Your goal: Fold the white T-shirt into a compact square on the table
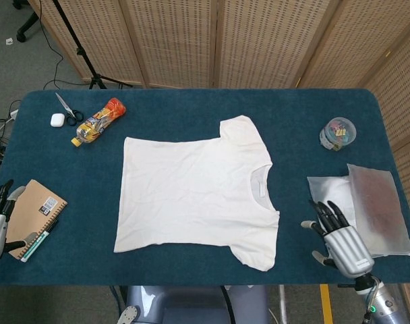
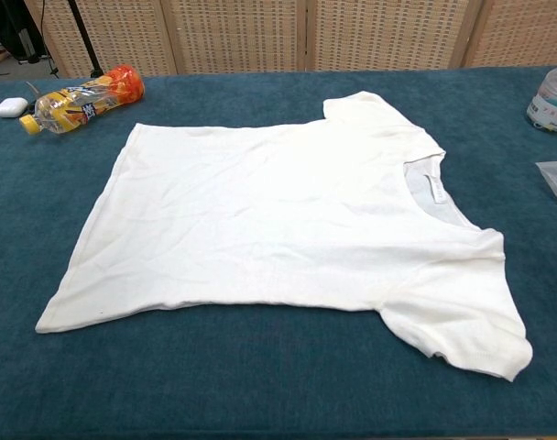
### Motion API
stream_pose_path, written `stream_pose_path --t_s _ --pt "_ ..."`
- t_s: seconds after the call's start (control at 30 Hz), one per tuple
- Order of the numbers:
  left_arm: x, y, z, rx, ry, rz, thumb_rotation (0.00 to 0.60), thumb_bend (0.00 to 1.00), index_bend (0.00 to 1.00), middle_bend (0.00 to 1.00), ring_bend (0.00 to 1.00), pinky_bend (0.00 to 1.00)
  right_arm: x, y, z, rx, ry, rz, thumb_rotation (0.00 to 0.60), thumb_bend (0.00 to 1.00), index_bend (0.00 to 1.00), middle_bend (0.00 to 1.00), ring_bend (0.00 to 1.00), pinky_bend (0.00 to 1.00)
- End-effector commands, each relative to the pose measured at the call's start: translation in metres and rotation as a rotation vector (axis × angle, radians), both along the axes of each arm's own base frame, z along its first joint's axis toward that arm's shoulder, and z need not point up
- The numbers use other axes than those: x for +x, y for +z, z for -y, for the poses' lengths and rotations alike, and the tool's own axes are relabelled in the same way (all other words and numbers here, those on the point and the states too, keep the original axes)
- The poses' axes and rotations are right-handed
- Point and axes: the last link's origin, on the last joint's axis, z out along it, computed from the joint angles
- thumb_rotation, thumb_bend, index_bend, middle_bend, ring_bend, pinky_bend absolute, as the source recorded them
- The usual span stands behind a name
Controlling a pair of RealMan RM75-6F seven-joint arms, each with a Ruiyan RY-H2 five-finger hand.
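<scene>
Now the white T-shirt [image 1: 195, 191] lies flat, left of the empty, spread right hand [image 1: 341, 238].

Each robot hand [image 1: 341, 239] has a silver ribbed back, black fingers and pale fingertips.

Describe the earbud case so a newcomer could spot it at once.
Start at the blue table's far left corner. There, beside the scissors and the orange-labelled bottle, lies the earbud case: small, white and rounded, the only plain pebble-like thing among them.
</scene>
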Motion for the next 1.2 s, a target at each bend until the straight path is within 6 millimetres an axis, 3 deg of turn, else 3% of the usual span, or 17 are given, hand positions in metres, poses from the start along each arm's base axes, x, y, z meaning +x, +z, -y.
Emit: stream_pose_path --t_s 0.03,0.27,0.8,1.2 --pt "0.0 0.001 0.0 0.011 -0.003 0.005 0.6 0.0 0.0 0.0 0.0 0.0 0.007 -0.029 0.005 0.09 0.084 -0.022 0.6 0.0 0.37 0.0 0.0 0.0" --pt "-0.002 0.002 0.001 0.013 0.001 0.009 0.6 0.0 0.0 0.0 0.0 0.0 0.02 -0.056 0.01 0.148 0.118 -0.075 0.6 0.05 0.4 0.0 0.0 0.0" --pt "-0.003 0.003 0.001 0.013 0.01 0.01 0.6 0.0 0.0 0.0 0.0 0.0 0.021 -0.088 0.002 0.219 0.199 -0.196 0.6 0.05 0.43 0.0 0.0 0.0" --pt "-0.005 0.002 0.001 0.011 0.016 0.008 0.6 0.0 0.0 0.0 0.0 0.0 0.03 -0.112 0.001 0.238 0.261 -0.182 0.6 0.05 0.44 0.0 0.0 0.0"
